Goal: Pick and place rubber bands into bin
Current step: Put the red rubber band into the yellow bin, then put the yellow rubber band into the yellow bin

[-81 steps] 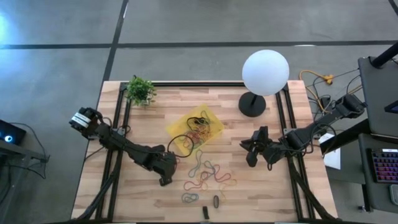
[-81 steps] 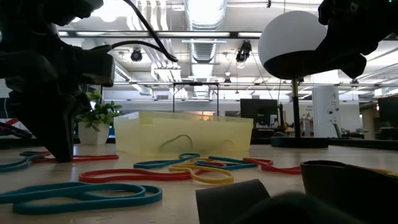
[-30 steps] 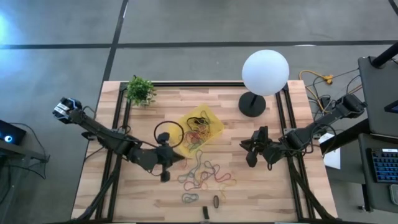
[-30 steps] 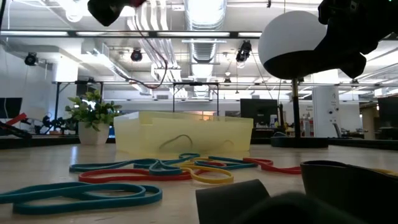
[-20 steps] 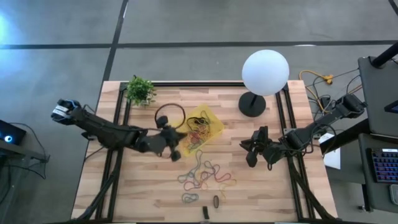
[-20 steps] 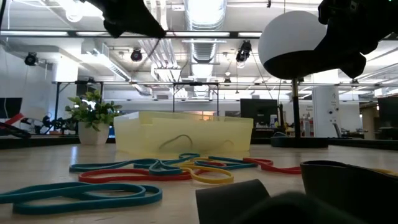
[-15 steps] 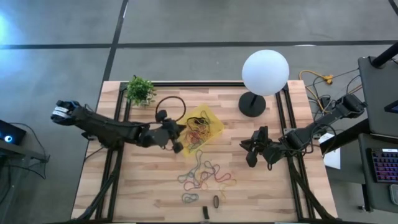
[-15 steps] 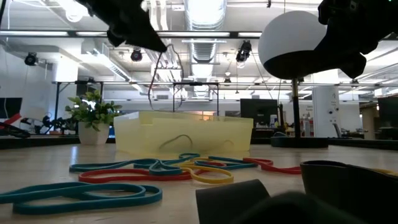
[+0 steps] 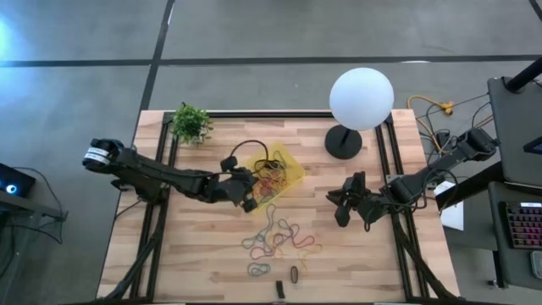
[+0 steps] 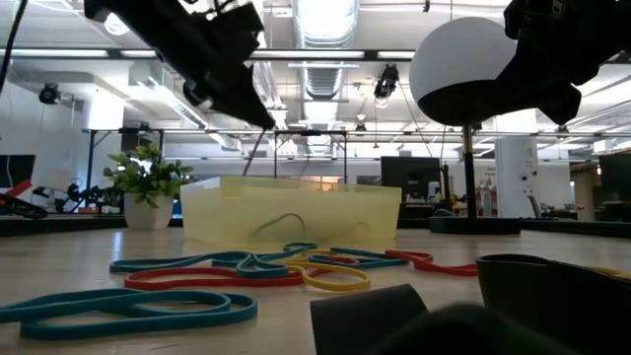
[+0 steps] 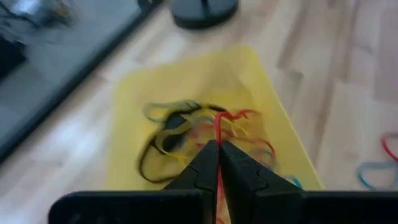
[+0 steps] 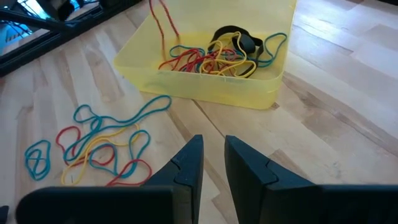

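Note:
The bin (image 9: 290, 166) is a shallow yellow tray at mid-table with several rubber bands (image 12: 217, 56) in it. More coloured bands (image 9: 279, 237) lie loose on the wood near it. My left gripper (image 9: 252, 196) hangs at the bin's left rim, shut on a thin red band (image 12: 163, 22). My right gripper (image 9: 339, 208) hovers to the right of the bin. Its fingers (image 12: 213, 163) stand a little apart with nothing between them. My left gripper pinches one strand of the red band (image 11: 217, 127) between its shut fingertips. The fingers slant downward from the table's left side toward the bin. The band hangs nearly straight down from the fingertips into the bin (image 12: 176, 42).
A white globe lamp (image 9: 362, 97) on a black round base (image 9: 343, 142) stands at the far right. A small green plant (image 9: 191, 124) stands at the far left. Two small dark oblong pieces (image 9: 294, 274) lie near the front edge.
My left gripper has swung from over the loose bands toward the table's far edge and right, up to the bin, and has risen higher. It has stayed shut on the band. The band's loop has travelled with it and now droops into the bin.

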